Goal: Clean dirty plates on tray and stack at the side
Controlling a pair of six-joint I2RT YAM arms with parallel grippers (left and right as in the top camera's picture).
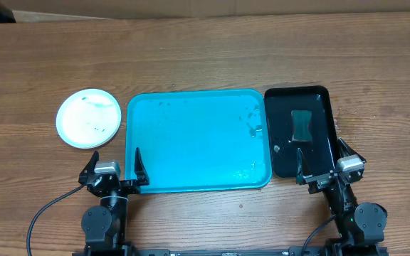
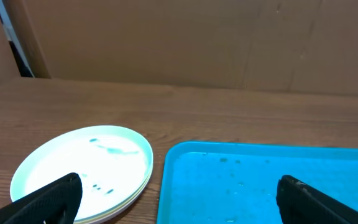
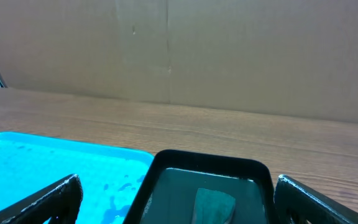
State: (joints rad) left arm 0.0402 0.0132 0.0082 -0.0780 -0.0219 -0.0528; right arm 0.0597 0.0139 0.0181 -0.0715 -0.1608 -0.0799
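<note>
The plates (image 1: 87, 118) lie stacked on the table left of the tray, a pale one with small dark flecks on top; the left wrist view shows the stack (image 2: 86, 171) with a yellow-green edge underneath. The turquoise tray (image 1: 198, 141) holds no plates, only water drops and specks; it also shows in the left wrist view (image 2: 272, 186) and the right wrist view (image 3: 42, 165). My left gripper (image 1: 114, 173) is open and empty at the tray's near left corner. My right gripper (image 1: 329, 171) is open and empty at the near end of the black tray.
A narrow black tray (image 1: 303, 131) with a dark green sponge (image 1: 303, 125) lies right of the turquoise tray; the right wrist view shows the black tray (image 3: 210, 163) and the sponge (image 3: 213, 204). A cardboard wall stands behind the table.
</note>
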